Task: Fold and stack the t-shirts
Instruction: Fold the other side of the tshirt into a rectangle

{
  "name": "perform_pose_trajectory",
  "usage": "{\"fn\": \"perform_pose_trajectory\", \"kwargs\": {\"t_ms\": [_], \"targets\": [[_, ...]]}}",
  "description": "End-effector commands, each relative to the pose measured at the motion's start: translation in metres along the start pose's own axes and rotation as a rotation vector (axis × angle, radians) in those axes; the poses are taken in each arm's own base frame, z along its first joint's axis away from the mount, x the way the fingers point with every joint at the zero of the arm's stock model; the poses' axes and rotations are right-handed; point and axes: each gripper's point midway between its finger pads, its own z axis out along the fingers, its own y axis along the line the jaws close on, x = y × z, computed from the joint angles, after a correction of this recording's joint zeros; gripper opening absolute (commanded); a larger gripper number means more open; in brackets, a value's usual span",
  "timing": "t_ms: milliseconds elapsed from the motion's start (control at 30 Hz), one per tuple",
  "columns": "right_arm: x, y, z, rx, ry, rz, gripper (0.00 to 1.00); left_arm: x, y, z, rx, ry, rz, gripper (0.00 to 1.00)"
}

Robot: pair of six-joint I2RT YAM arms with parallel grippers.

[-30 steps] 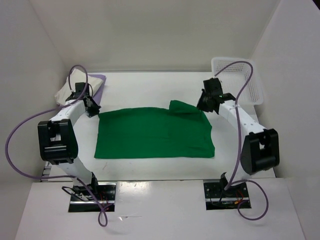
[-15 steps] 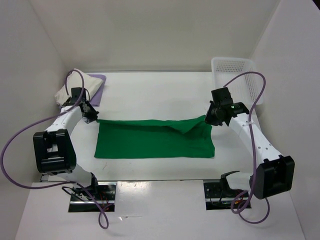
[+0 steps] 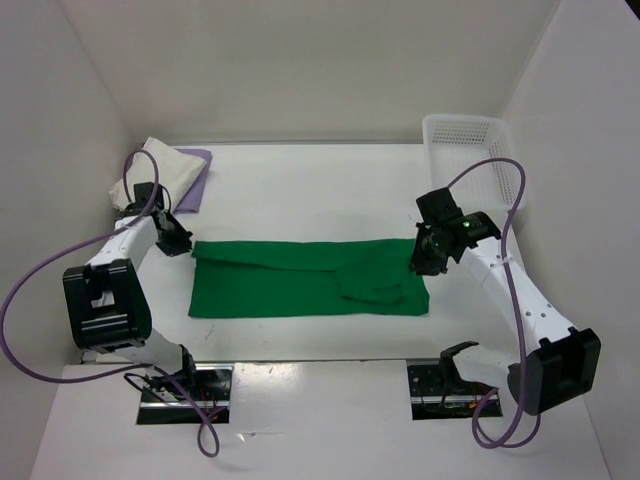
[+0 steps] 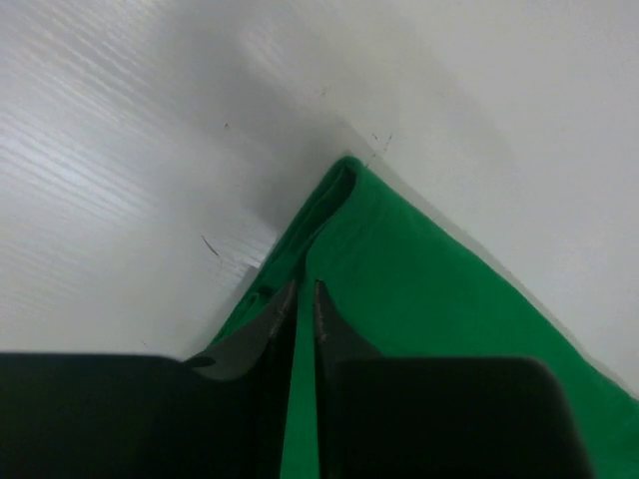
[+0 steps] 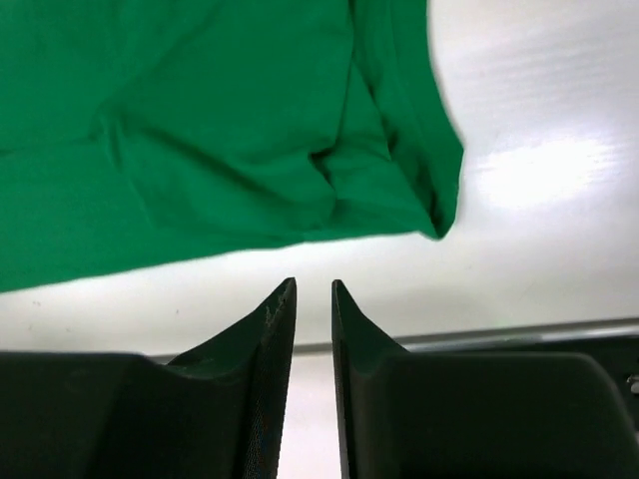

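The green t-shirt (image 3: 290, 280) is folded on the bench (image 3: 300, 190) just ahead of the slightly parted, empty right end effector (image 5: 313, 284) and beneath the barely parted left end effector (image 4: 305, 284) — its hold cannot be told — so both should be raised straight.

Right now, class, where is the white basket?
In the top view, the white basket sits at the far right corner of the table, beyond the right gripper and apart from the green t-shirt.

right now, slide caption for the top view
Green t-shirt folded in a band between left gripper and right gripper; cream shirt and lavender shirt far left
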Motion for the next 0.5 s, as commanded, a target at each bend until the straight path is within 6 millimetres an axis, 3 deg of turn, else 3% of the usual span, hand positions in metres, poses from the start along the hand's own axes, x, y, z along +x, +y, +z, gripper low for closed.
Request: {"fn": "perform_pose_trajectory", "kwargs": {"t_ms": [0, 67, 167, 267, 300, 333, 367, 400, 467], "targets": [[0.027, -0.013, -0.006, 0.073, 0.062, -0.011, 0.27, 0.007, 0.007, -0.005, -0.001, 0.034, -0.012, 0.2], [0.028, -0.01, -0.008, 0.066, 0.052, -0.031, 0.28, -0.002, 0.011, -0.016, -0.013, -0.011, -0.021, 0.26], [0.017, 0.006, 0.0, 0.038, 0.041, -0.06, 0.28, -0.013, 0.0, -0.036, 0.046, -0.079, -0.037, 0.27], [0.013, 0.051, 0.006, -0.082, 0.03, -0.132, 0.08, -0.011, -0.024, -0.049, 0.117, -0.102, 0.002, 0.27], [0.016, 0.064, 0.009, -0.123, 0.041, -0.144, 0.0, -0.002, -0.038, -0.053, 0.151, -0.091, 0.04, 0.27], [0.018, 0.077, 0.01, -0.157, 0.035, -0.165, 0.0, 0.0, -0.05, -0.058, 0.194, -0.1, 0.062, 0.27], [0.02, 0.1, 0.013, -0.217, 0.006, -0.193, 0.0, 0.017, -0.051, -0.051, 0.203, -0.06, 0.085, 0.27], [0.028, 0.109, 0.023, -0.225, 0.029, -0.218, 0.0, 0.03, -0.065, -0.053, 0.236, -0.053, 0.117, 0.27], [0.041, 0.124, 0.038, -0.246, 0.03, -0.254, 0.0, 0.046, -0.068, -0.044, 0.232, -0.027, 0.138, 0.27]]}}
